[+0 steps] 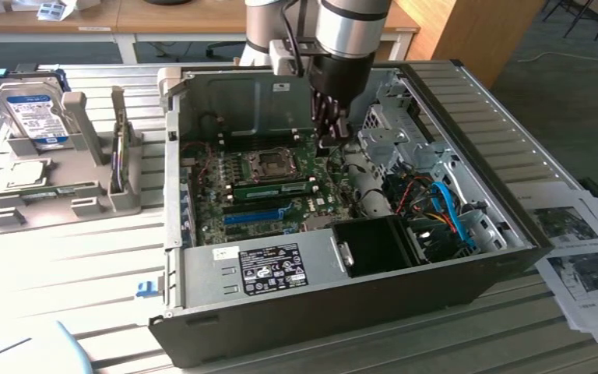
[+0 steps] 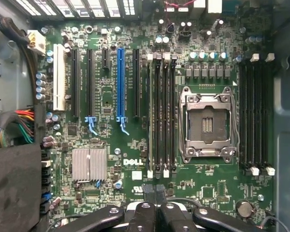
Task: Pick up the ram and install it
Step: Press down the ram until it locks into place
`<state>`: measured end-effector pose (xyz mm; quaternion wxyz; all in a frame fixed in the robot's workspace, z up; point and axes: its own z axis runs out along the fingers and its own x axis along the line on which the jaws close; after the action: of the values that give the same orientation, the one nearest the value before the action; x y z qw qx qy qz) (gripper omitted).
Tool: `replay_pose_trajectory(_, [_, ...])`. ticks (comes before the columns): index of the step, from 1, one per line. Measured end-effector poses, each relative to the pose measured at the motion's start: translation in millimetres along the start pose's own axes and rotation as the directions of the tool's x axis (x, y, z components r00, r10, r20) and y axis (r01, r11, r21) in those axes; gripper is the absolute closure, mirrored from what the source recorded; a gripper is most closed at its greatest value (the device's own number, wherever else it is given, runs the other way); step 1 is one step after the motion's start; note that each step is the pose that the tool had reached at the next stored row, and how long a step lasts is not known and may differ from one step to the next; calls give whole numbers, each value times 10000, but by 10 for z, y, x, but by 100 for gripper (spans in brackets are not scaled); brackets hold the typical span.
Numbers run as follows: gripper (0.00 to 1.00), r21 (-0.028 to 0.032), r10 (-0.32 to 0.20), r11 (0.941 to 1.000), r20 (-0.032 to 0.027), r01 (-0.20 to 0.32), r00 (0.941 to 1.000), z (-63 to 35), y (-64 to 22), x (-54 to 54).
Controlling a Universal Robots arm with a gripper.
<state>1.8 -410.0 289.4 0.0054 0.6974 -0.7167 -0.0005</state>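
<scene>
The ram [image 1: 278, 189], a thin green stick, stands on edge in a memory slot beside the CPU socket [image 1: 271, 161] inside the open computer case [image 1: 320, 312]. In the wrist view the ram [image 2: 150, 111] shows edge-on as a pale line in the slot nearest the blue slot [image 2: 120, 82]. My gripper [image 1: 330, 139] hangs above the motherboard on the exterior view's right of the socket, apart from the ram. Its black fingertips [image 2: 148, 189] are together with nothing between them; the gripper [image 2: 154, 191] is shut and holds nothing.
A hard drive [image 1: 34, 117] with a blue-white label stands in a grey stand [image 1: 60, 206] on the exterior view's left. A black shroud [image 1: 377, 245], cables [image 1: 439, 206] and a metal drive cage [image 1: 392, 132] crowd the case's right side. Printed papers [image 1: 585, 257] lie outside it.
</scene>
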Motion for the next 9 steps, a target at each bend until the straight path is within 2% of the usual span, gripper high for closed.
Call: replay_pose_trajectory(9, [91,-1,-1,10000,1,1,10000,155,-1,-1])
